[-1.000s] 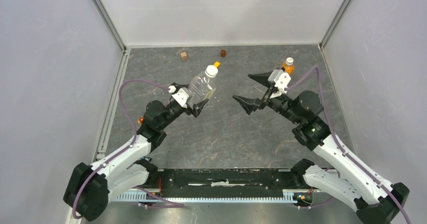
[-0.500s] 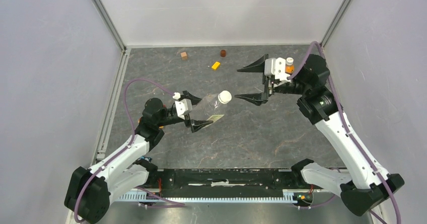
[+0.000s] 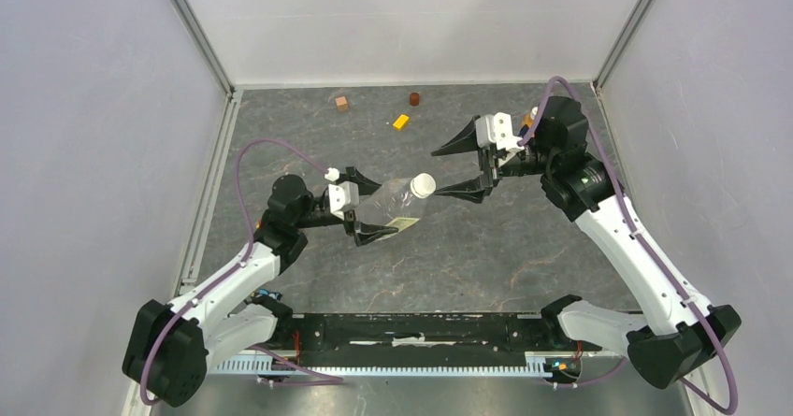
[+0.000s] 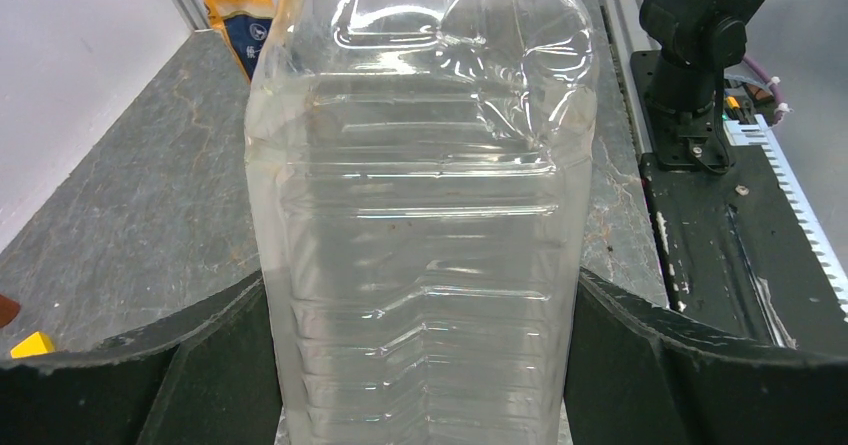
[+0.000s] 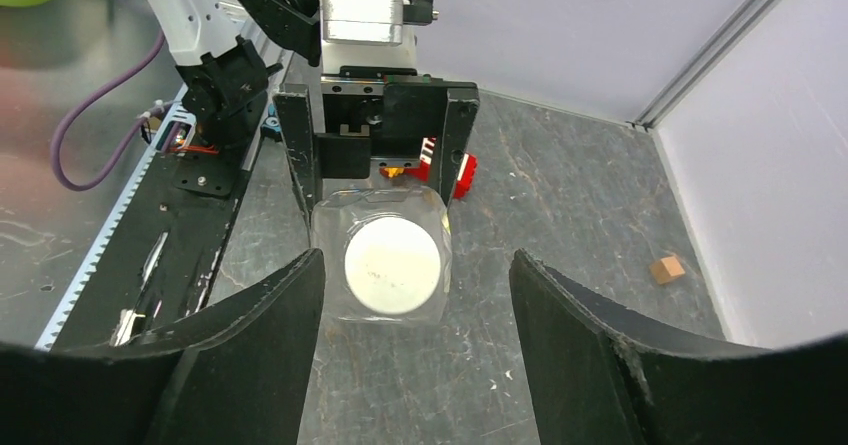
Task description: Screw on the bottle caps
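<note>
My left gripper [image 3: 372,207] is shut on the clear bottle [image 3: 388,203] and holds it on its side above the floor, neck pointing right. The bottle fills the left wrist view [image 4: 420,215] between my fingers. A white cap [image 3: 423,185] sits on its neck. My right gripper [image 3: 441,171] is open just right of the cap, one finger on each side and not touching it. In the right wrist view the cap [image 5: 393,265] faces me end-on. The orange bottle with a white cap [image 4: 238,10] stands at the back right, mostly hidden behind my right arm [image 3: 529,116].
A brown cube [image 3: 342,104], a dark brown cylinder [image 3: 414,98] and a yellow block [image 3: 401,121] lie near the back wall. Grey walls close in the left, back and right sides. The black base rail [image 3: 421,327] runs along the near edge.
My left arm has swung the clear bottle toward the front, neck to the right. My right arm has turned its open jaws to face the cap.
</note>
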### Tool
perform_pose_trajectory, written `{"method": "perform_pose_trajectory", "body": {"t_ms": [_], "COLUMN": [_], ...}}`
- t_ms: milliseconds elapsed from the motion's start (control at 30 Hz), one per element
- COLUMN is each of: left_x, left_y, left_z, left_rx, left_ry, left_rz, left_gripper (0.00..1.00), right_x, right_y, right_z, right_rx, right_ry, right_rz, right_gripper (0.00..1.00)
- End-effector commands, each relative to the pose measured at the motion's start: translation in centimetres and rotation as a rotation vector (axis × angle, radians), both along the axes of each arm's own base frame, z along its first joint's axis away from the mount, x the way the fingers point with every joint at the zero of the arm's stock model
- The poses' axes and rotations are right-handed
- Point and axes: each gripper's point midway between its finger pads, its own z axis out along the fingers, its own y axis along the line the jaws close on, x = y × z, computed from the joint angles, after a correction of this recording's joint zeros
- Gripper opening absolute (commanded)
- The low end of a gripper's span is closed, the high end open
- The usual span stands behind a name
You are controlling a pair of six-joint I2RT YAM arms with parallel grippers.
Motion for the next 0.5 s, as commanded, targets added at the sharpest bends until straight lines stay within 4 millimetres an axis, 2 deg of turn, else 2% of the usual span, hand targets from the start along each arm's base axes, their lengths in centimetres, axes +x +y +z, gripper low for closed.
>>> {"method": "perform_pose_trajectory", "body": {"t_ms": [0,133,467], "left_x": [0.2,0.3,0.6], "left_y": [-0.4,-0.5,-0.7], "left_z": [2.8,2.9,2.6], "left_rx": [-0.044,-0.044,-0.039], "left_ry": [-0.046,-0.047,-0.036], "left_rz": [-0.027,-0.031,-0.034], "left_gripper": [0.27,0.26,0.26], "right_x": [-0.5,-0.3,-0.1], "right_y": [0.2,0.5,1.1], "right_z": [0.7,0.2,-0.5], "right_rx": [0.009,0.004,-0.005], "right_ry": [-0.029,-0.014,0.005], "right_rz": [0.042,0.051,0.071], "right_gripper": [0.70,0.66,0.62]}}
